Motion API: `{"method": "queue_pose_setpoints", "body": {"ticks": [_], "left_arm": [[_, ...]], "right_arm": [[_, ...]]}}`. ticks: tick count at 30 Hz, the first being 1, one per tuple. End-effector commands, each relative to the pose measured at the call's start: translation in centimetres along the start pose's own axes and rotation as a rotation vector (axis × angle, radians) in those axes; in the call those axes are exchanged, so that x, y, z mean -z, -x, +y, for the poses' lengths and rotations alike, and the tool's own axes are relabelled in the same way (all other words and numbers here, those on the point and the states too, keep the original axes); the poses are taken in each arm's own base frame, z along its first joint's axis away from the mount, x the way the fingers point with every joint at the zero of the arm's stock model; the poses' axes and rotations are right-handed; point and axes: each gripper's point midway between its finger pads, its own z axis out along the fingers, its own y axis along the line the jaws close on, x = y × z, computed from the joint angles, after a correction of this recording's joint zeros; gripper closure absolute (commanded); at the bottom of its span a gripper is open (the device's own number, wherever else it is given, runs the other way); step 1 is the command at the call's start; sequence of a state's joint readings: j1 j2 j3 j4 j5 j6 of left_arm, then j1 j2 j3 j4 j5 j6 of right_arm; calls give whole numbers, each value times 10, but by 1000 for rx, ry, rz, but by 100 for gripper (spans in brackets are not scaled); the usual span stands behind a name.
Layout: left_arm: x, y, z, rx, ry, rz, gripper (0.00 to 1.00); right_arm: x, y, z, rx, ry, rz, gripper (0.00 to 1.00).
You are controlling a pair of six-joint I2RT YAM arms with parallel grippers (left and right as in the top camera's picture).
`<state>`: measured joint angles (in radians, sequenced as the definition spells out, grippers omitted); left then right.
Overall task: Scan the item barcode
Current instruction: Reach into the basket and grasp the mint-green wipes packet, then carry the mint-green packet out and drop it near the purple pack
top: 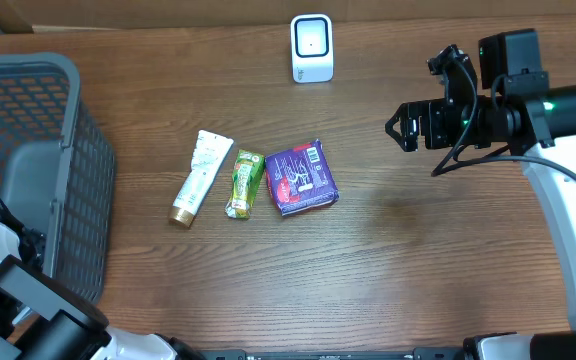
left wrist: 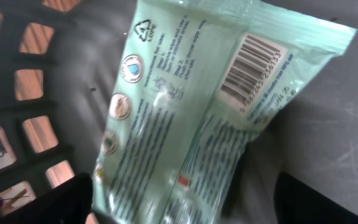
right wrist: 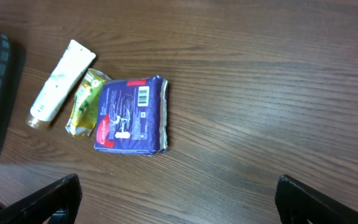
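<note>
- Inside the basket [left wrist: 17, 93], a mint-green pack [left wrist: 179, 106] lies over the grey floor, printed back up. Its barcode [left wrist: 250, 68] shows near one corner.
- The left gripper [left wrist: 191, 198] stands wide around the pack's lower end. One finger [left wrist: 73, 196] is just beside the pack's edge, and the other is apart from it. Whether either touches the pack cannot be told.
- The right gripper [top: 400, 125] hangs over the right side of the table [top: 418, 260], jaws spread wide, holding nothing.
- A white scanner [top: 312, 48] stands upright at the table's far edge, well apart from both grippers.
- At mid-table three things lie in a row: a tube [top: 200, 177], a sachet [top: 244, 184] and a purple packet [top: 301, 178] with its own barcode facing up. The sachet is just beside the purple packet.
</note>
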<state>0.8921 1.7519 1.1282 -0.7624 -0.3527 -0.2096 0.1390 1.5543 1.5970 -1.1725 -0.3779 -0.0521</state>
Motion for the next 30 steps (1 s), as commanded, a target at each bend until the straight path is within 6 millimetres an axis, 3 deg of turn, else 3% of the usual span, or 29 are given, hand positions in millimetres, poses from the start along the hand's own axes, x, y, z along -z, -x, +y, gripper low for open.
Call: {"method": "queue_pose_setpoints", "body": {"ticks": [1, 4, 6, 8, 12, 20, 24, 30], "left_arm": [[-12, -5, -2, -4, 15, 26, 21], [-18, -7, -8, -9, -2, 42, 28], [-21, -9, -11, -11, -15, 52, 44], [-21, -9, -18, -9, -54, 57, 67], [-19, -11, -34, -5, -144, 70, 94], [-4, -5, -65, -4, -326, 78, 96], [42, 9, -104, -10, -598, 108, 96], [119, 44, -116, -51, -781, 68, 96]], "right_arm": [[3, 6, 5, 13, 13, -15, 0], [3, 6, 5, 13, 12, -16, 0], [3, 6, 5, 13, 12, -16, 0], [3, 6, 5, 13, 12, -16, 0], [3, 6, 5, 13, 12, -16, 0], [3, 6, 5, 13, 12, -15, 0], [3, 7, 5, 15, 12, -20, 0], [3, 8, 5, 16, 12, -23, 0]]}}
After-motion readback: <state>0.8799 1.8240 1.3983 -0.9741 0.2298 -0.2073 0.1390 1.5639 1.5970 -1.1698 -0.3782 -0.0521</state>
